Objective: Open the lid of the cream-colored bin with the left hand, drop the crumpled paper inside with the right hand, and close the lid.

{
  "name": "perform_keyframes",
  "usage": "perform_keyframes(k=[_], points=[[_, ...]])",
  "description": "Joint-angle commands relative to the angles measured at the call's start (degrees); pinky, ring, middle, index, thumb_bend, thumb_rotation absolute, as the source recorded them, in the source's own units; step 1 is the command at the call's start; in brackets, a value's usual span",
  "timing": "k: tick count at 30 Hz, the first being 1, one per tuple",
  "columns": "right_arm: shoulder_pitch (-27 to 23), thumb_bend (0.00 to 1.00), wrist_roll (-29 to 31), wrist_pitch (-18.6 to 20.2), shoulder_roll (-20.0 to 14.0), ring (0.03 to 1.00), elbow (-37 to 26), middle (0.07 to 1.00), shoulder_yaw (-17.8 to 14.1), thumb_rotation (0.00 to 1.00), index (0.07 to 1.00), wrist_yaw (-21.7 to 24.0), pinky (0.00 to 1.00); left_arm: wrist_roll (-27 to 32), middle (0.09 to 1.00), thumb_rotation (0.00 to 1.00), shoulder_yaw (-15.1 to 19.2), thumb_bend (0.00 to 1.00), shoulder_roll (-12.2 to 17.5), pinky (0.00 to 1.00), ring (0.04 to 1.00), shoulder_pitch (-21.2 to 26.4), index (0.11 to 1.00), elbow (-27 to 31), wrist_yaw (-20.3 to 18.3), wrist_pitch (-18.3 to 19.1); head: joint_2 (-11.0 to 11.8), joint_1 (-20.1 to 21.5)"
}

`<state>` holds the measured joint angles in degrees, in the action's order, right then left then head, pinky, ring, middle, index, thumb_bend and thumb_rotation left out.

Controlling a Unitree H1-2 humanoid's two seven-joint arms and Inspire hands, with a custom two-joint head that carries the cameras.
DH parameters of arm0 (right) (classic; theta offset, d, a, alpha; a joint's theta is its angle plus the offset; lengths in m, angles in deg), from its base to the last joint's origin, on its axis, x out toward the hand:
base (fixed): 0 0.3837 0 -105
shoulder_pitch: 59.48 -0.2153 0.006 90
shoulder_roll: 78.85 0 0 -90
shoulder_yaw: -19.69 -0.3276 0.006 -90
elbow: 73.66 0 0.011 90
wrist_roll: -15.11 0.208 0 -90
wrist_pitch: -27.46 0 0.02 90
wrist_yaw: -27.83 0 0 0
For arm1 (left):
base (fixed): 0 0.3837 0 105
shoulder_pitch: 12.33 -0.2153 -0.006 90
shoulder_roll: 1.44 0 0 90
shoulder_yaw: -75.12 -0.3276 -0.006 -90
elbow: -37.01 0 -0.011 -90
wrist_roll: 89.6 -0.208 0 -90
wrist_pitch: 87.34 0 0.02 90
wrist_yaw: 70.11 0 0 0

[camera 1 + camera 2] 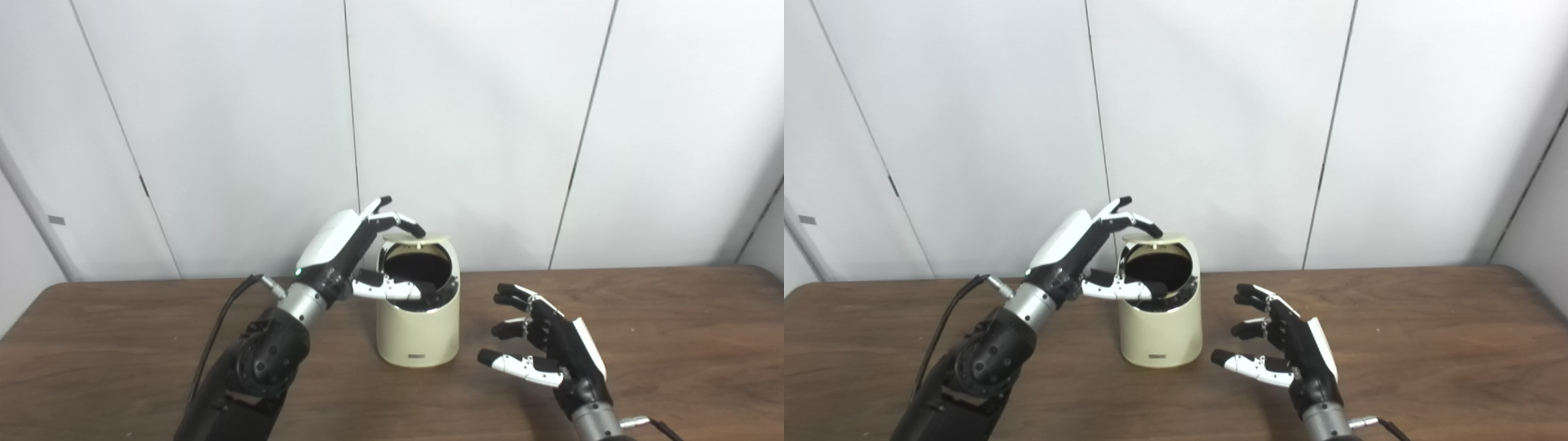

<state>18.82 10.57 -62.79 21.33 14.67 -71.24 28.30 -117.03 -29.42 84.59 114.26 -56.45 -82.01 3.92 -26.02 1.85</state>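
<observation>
A long brown wooden table carries a cream-coloured rounded plastic bin, standing upright near its middle. The bin's flat lid is raised, the dark opening exposed. The left hand rests its fingertips on the lid, thumb at the rim. The right hand hovers beside the bin, fingers spread, holding nothing. The crumpled paper cannot be seen.

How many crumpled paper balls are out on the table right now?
0. None lies on the table, and the right hand is open with nothing in it. One may be hidden inside the dark opening of the bin.
</observation>
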Motion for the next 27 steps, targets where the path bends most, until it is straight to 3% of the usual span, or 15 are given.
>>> perform_keyframes(k=[1,7,12,18,24,27], points=[[-1.69,0.80,0.24,-0.87,-0.14,0.551,-2.28,0.767,0.09,0.17,0.767,0.11,0.57,-0.66,0.775,0.44,0.31,0.95,0.89,0.94,0.992,1.98,0.727,2.58,0.47,-0.70,-0.09,0.03],[-1.70,0.79,-0.37,-0.80,-0.24,0.550,-2.54,0.764,0.35,0.17,0.763,-0.01,0.56,-3.60,0.770,0.44,-0.58,0.94,1.68,0.93,0.985,1.54,0.724,3.21,0.77,-1.69,-0.41,0.21],[-1.74,0.79,0.04,-0.16,-0.10,0.550,-2.82,0.769,0.29,0.18,0.761,0.12,0.52,-7.25,0.762,0.46,-1.73,0.95,2.46,0.99,0.980,1.64,0.721,3.49,1.31,-2.21,-0.65,0.15],[-1.85,0.79,-0.18,-0.15,-0.13,0.543,-2.90,0.763,0.45,0.17,0.759,0.06,0.55,-7.86,0.753,0.44,-1.93,0.97,2.52,1.00,0.983,1.64,0.721,3.51,0.60,-2.07,-0.90,0.20],[-1.94,0.79,0.10,0.52,0.20,0.542,-3.20,0.763,0.50,0.17,0.757,0.05,0.50,-7.90,0.735,0.45,-2.36,0.98,2.64,1.00,0.982,1.34,0.712,3.82,-0.38,-2.08,-1.21,0.39],[-1.90,0.80,-0.19,1.02,0.26,0.539,-3.61,0.760,0.55,0.16,0.756,-0.13,0.54,-8.29,0.732,0.41,-3.00,0.97,3.01,1.00,0.983,1.22,0.713,4.26,-1.46,-1.79,-1.38,0.52]])
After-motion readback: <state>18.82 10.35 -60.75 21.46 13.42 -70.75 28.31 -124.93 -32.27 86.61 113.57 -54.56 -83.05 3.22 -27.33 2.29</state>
